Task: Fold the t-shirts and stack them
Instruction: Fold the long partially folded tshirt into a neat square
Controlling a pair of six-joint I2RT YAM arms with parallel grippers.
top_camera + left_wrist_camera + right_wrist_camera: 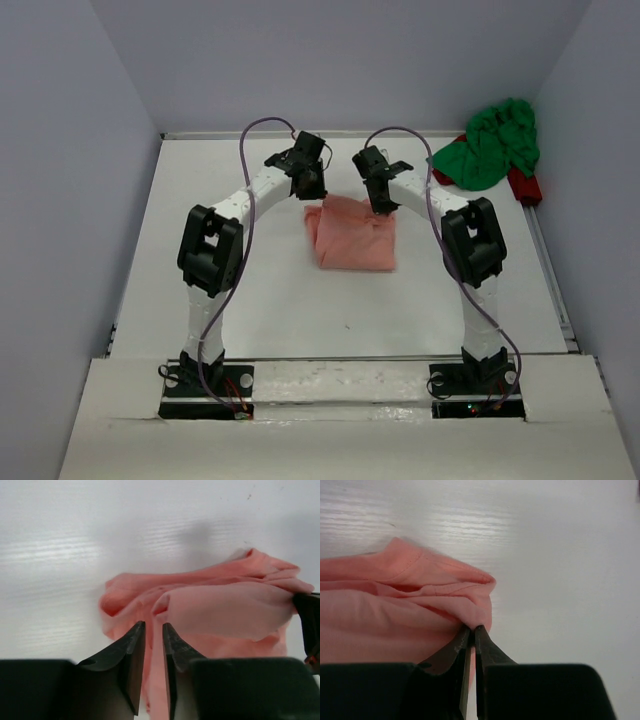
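A salmon pink t-shirt [225, 605] is seen bunched in loose folds on a white table [100, 530], with 1 broad fold raised across its middle. The left gripper [153, 630] is held over the shirt's far edge, its 2 dark fingers [131, 652] parted by a narrow gap in which a strip of pink cloth is seen. At the far right of the view, the shirt's end is touched by a dark shape [309, 625].

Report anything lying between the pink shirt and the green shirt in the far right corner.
Nothing visible lies on the table between them. Only the right arm crosses above that stretch, the right tool shut on the pink shirt. The green shirt sits bunched against something red.
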